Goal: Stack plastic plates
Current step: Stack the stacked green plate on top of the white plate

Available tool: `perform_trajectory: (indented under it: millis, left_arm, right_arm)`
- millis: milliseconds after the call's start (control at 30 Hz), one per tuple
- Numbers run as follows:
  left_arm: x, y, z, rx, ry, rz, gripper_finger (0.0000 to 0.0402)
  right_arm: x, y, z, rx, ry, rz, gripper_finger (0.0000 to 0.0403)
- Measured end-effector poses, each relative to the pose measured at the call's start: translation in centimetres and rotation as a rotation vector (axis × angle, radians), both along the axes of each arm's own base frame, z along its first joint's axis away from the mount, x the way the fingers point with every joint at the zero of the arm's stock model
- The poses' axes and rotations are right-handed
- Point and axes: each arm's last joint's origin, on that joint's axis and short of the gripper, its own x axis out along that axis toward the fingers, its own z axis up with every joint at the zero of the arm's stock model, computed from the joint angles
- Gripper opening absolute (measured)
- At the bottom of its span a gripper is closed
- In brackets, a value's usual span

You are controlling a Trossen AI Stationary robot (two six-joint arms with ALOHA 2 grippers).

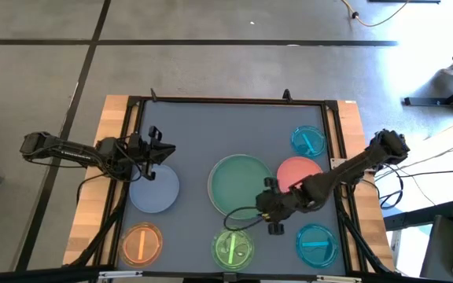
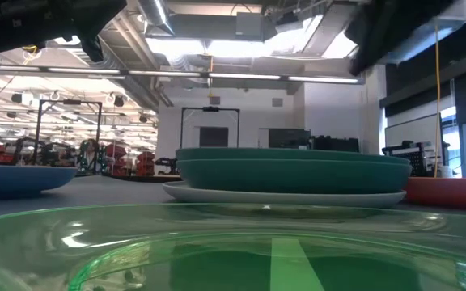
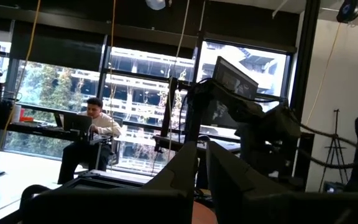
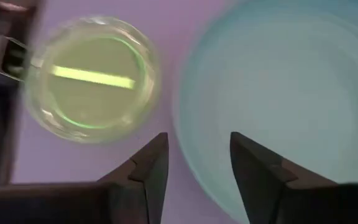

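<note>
We are hovering the right gripper [image 4: 194, 163] with its fingers parted and empty over the near rim of the green plate stack [image 1: 241, 184]. The bright green translucent plate [image 1: 233, 248] is lying just beyond our fingertips, nearer this arm than the left gripper [image 1: 154, 147], which is waiting shut beside the blue-grey plate [image 1: 154, 189].
</note>
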Motion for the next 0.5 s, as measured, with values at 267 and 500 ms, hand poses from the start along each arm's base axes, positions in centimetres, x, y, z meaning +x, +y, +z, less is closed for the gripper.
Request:
perform_trajectory:
  millis: [267,500]
  left_arm:
    - [0.0,0.0,0.0,-0.018,-0.003,-0.018,0.0032]
    - [0.0,0.0,0.0,-0.018,-0.003,-0.018,0.0032]
  right_arm:
    - [-6.0,-1.0,-4.0,-0.034,0.222,-0.294,0.0146]
    - [-9.3,-2.1,-7.8,-0.032,0.311,-0.461,0.0142]
